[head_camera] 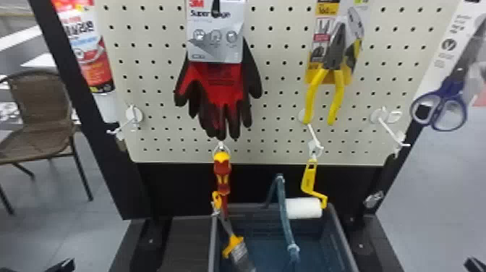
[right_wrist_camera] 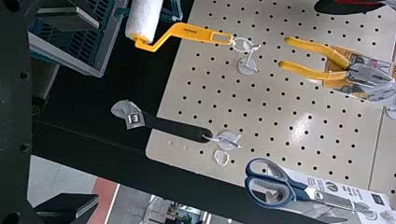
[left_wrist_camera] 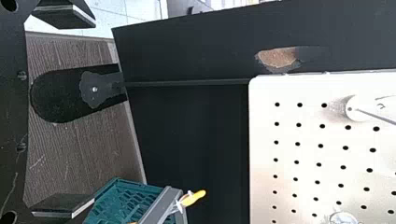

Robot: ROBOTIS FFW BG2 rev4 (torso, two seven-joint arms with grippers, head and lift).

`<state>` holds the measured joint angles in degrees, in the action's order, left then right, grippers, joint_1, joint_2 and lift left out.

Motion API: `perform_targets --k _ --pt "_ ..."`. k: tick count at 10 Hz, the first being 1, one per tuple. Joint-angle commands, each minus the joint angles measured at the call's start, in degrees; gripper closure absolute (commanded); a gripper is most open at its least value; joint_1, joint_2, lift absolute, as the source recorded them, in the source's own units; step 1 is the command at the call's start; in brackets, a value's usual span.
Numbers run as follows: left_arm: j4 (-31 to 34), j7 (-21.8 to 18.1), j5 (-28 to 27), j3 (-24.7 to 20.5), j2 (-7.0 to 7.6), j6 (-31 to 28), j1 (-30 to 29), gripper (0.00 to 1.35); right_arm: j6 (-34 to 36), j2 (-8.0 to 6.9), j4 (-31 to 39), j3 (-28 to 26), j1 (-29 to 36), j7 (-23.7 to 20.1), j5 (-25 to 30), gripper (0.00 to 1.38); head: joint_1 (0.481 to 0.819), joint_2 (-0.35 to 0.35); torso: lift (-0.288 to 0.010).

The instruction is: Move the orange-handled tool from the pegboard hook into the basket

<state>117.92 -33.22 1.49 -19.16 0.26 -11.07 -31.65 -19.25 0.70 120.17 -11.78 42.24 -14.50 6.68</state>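
Roller [head_camera: 308, 181], most likely the orange-handled tool meant, lies ahead of the right gripper [right_wrist_camera: 97, 111] and toward the robot's left, seemingly higher than its fingertips. The right arm looks nearer, so the reach should run forward and inward. The left gripper [left_wrist_camera: 94, 113] is on the far side of the basket [head_camera: 343, 238]. Both grippers stand spread wide, with nothing between the fingers.

The roller hangs by a ring from a hook [head_camera: 315, 145] on the board [head_camera: 278, 112]. Its handle [right_wrist_camera: 198, 33] runs down, nearly upright, then bends aside to the sleeve [head_camera: 303, 208], which lies crosswise near the basket's back rim; whether it is directly above the basket, I cannot tell. The handle is flat, yellow-orange, with a slot near its top; the sleeve is white and fat, and may swing once the handle is touched.
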Motion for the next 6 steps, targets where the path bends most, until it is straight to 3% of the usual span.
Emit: perform_targets --k 1,6 --pt "0.0 0.0 0.0 0.0 -0.41 0.0 0.0 0.0 0.0 -0.75 0.0 0.0 0.0 0.0 0.0 0.0 0.549 0.0 -0.1" --pt "0.0 0.0 0.0 0.0 -0.41 0.0 0.0 0.0 0.0 -0.75 0.0 0.0 0.0 0.0 0.0 0.0 0.549 0.0 -0.1"
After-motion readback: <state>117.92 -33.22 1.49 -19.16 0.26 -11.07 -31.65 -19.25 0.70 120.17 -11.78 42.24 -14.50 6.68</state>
